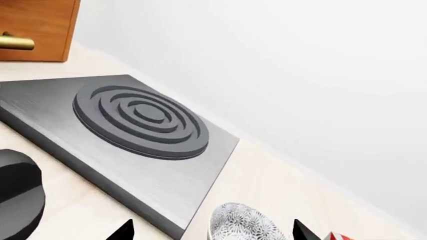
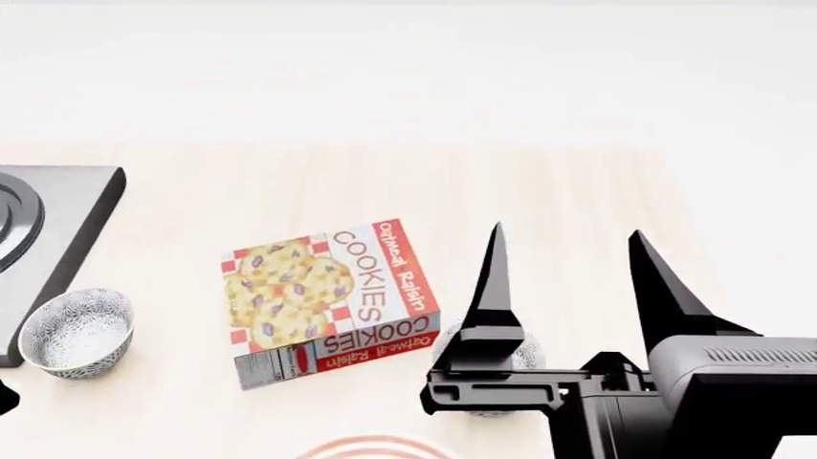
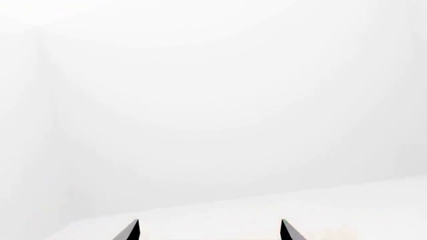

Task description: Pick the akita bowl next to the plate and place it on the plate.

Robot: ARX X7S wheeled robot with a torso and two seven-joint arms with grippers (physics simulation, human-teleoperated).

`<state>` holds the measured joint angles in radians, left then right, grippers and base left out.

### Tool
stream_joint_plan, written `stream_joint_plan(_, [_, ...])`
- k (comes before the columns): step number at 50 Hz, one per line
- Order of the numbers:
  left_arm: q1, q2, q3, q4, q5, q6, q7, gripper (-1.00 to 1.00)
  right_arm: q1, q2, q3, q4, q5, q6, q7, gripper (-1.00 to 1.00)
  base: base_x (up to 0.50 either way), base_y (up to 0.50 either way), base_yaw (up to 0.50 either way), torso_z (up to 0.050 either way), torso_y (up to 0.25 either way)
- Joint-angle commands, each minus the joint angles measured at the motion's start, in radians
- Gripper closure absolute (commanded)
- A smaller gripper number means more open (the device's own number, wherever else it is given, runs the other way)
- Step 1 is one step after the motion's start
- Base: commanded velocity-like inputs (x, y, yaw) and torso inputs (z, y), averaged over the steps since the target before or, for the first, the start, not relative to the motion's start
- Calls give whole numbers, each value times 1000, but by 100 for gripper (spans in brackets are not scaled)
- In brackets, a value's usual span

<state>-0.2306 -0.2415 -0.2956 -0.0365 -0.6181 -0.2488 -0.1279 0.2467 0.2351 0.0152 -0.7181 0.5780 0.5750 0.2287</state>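
Bowl [image 2: 529, 358]: patterned one, low behind my right pincer [image 2: 565, 231], mostly hidden by its nearer finger; only slivers of the rim show in the head view.
Plate [image 2: 377, 448]: red-striped rim just showing, nearer to me than the pincer and off to its left; bowl sits close beside it on the desk [image 2: 575, 182].
Right pincer: fingers wide apart, holding nothing, tips raised and pointing away from me, above the bowl rather than around it.
Left pincer [image 1: 212, 226]: fingers apart too, empty; second bowl [image 1: 243, 222] lies just ahead of its tips, beside the hob [image 1: 140, 122].
Cookie box [image 2: 332, 301]: flat on the desk, left of my right pincer, close to the bowl.
Handling, my guess: small, light, rigid, likely glazed and slippery, and liable to chip if dropped.
Hold: one finger inside the rim and one outside, pinching the wall on the side away from the box; squeeze gently.
Risk: tipping or skidding if I close off-centre.
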Motion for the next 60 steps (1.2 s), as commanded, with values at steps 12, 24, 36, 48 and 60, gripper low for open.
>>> stream_joint_plan(12, [4, -6, 8, -3, -5, 8, -6, -100, 106, 29, -1, 37, 94, 240, 120, -100, 48, 0, 0, 0, 0])
stream_joint_plan(24, [3, -8, 11, -7, -8, 12, -8, -100, 296, 65, -70, 250, 82, 424, 166, -100, 0, 0, 0, 0, 0])
stream_joint_plan(36, [6, -12, 13, 4, -16, 5, -20, -100, 402, 30, -17, 430, 171, 567, 175, -100, 0, 0, 0, 0, 0])
stream_joint_plan(48, [3, -14, 16, -4, -19, 9, -23, -100, 486, 47, -89, 611, 131, 577, 138, -100, 0, 0, 0, 0, 0])
stream_joint_plan(60, [-1, -15, 20, -19, -19, 17, -22, -100, 546, 38, -101, 767, 131, 585, 101, -100, 0, 0, 0, 0, 0])
